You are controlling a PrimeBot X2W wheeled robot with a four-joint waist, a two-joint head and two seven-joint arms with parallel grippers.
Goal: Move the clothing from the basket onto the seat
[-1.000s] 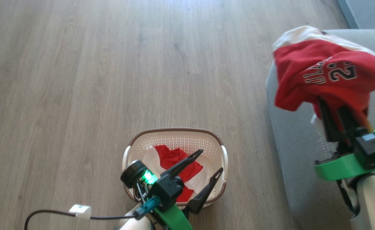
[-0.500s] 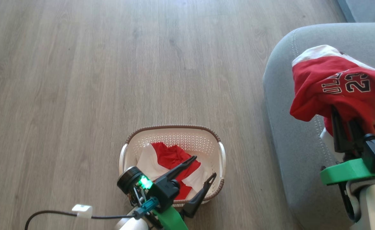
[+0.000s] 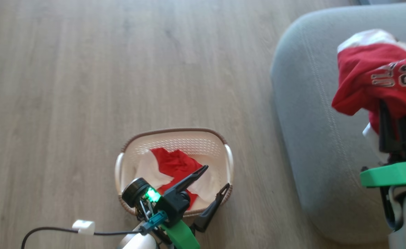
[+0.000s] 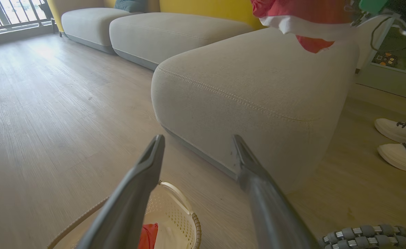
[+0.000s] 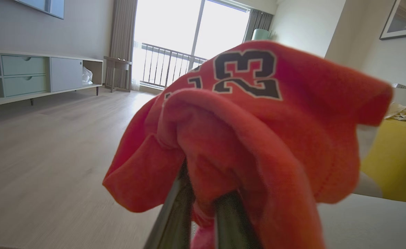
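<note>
Two garments: the lettered jersey, cut off at the right edge above the seat, hides the fingertips of the right gripper clamped on it. The left gripper, fingers apart, partly covers the other garment in the basket.

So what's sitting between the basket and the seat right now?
Just bare wooden floor separates the basket from the seat; the head view shows that strip plainly.

The pale wood-plank floor carried the cream basket, which stood near the big grey seat; two white shoes rested beside the seat's corner
</note>
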